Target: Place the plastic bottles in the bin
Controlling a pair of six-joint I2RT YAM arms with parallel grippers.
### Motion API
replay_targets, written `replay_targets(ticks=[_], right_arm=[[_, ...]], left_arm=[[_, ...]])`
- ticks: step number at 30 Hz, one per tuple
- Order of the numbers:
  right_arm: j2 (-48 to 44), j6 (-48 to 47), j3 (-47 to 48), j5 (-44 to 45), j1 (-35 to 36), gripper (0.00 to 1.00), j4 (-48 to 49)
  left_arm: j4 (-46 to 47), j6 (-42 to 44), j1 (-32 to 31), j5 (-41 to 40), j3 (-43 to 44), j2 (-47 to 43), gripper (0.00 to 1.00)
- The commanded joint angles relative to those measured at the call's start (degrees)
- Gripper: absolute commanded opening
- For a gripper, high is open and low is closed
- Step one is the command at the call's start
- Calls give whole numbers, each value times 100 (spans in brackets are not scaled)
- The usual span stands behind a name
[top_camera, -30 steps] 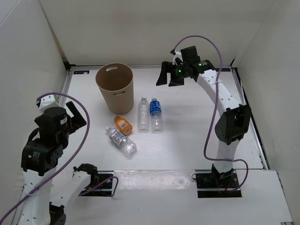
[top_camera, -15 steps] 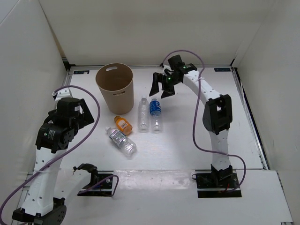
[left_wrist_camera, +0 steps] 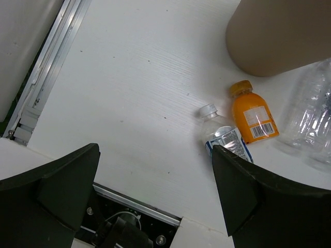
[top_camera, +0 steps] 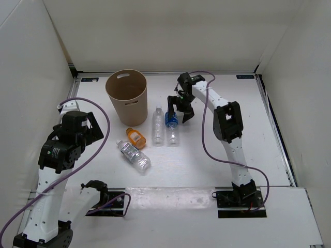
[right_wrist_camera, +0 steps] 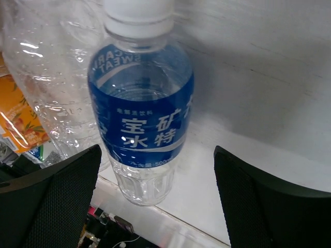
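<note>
1. White surface (top_camera: 207,155): one; carries everything within both arms' reach.
2. Round tan cardboard bin (top_camera: 126,95): one, upright, mouth open for drops.
3. Right gripper (top_camera: 179,110): fingers spread above the blue-labelled clear plastic bottle (top_camera: 172,125), apparently for pickup; left gripper (left_wrist_camera: 155,191): fingers apart, empty.
4. Plastic bottles: four, including one short orange bottle (top_camera: 136,137), all lying on the surface beside the bin.

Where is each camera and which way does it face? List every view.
Top external: above and behind, facing down on table and bin; left arm, right arm show.
Left wrist: facing down past the open left hand at the orange bottle.
Right wrist: facing down through the open right hand at the blue-label bottle.
Shared: all three show the orange bottle.
</note>
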Motion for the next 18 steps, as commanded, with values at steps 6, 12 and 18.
replay_targets(ticks=[6, 12, 18], right_arm=[[278, 68, 31, 225, -46, 90, -471], [515, -11, 400, 524, 60, 90, -832], [551, -20, 454, 594, 16, 71, -1017]], left_arm=[[-116, -13, -33, 13, 11, -56, 100], [-134, -30, -41, 22, 28, -21, 100], [-143, -48, -33, 31, 28, 23, 100]])
